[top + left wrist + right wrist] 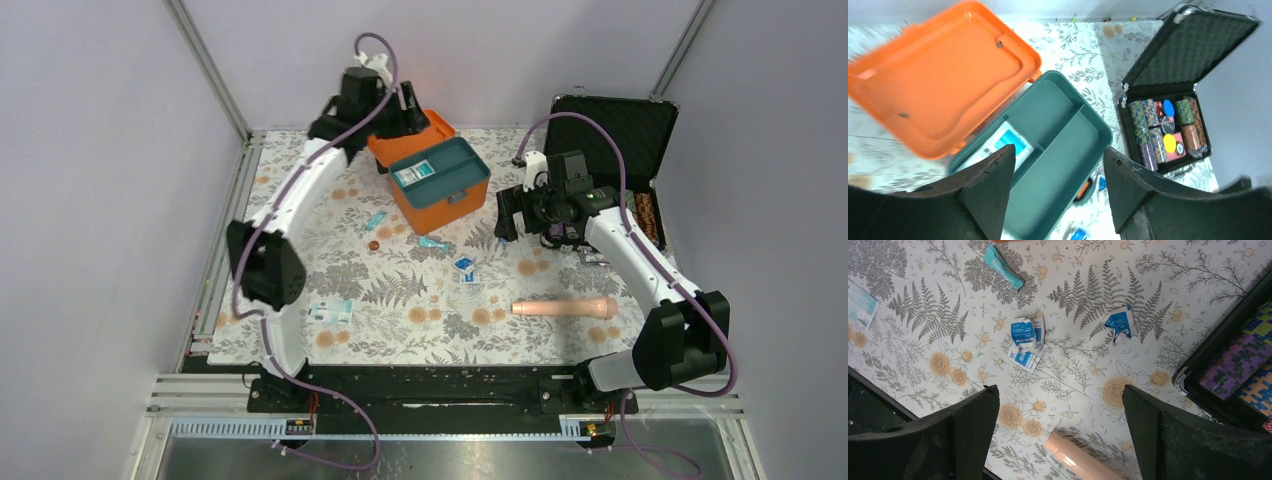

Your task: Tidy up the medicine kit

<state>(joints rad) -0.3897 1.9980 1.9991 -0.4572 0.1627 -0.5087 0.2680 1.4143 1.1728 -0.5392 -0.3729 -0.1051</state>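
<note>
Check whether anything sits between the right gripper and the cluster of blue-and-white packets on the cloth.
Nothing visible does. The right gripper hangs open above the packets, which lie uncovered on the floral cloth. The beige cylinder lies apart from them, off to one side.

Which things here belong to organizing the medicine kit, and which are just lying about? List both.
Job: orange box, teal tray, packet in tray, loose packets.
Lying about: black poker chip case, beige cylinder.
</note>
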